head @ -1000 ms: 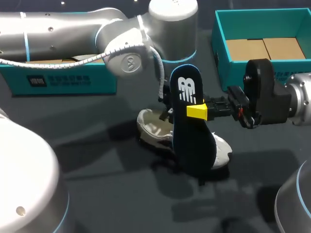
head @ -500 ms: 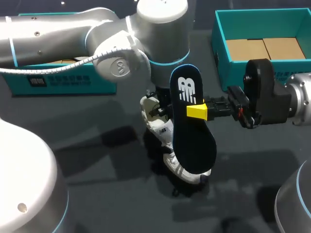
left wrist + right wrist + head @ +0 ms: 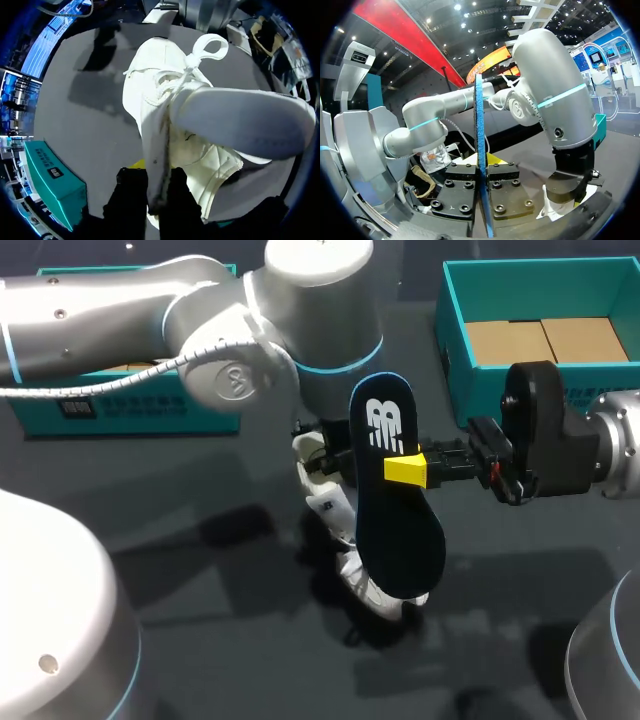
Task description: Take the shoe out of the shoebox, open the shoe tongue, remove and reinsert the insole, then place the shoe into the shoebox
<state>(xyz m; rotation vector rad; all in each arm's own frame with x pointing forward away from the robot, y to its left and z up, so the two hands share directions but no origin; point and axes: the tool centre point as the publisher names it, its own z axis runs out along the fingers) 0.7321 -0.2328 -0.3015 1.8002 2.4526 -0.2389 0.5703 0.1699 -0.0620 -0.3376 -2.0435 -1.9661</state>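
The dark table (image 3: 200,570) is carrying two teal boxes. The open shoebox (image 3: 480,390) is sitting at the far right with brown card inside it, and a second teal box (image 3: 140,410) is lying at the far left, partly hidden behind the left arm (image 3: 120,320). That arm is reaching in past the table's middle, while the right arm (image 3: 560,445) is coming in level from the right side.

The white shoe (image 3: 328,508) is out of the shoebox and well apart from it. It is hanging near the middle, heel end up and toe end down; whether the toe is touching the table cannot be told. The left gripper (image 3: 157,185) is clamping the shoe's upper edge, one finger on each side of it.

The dark insole (image 3: 395,530) is standing upright just in front of the shoe and covering part of it. The right gripper (image 3: 408,470) is pinching it across the middle, and in the right wrist view its fingers (image 3: 462,175) are pressing both faces of the thin blue edge.
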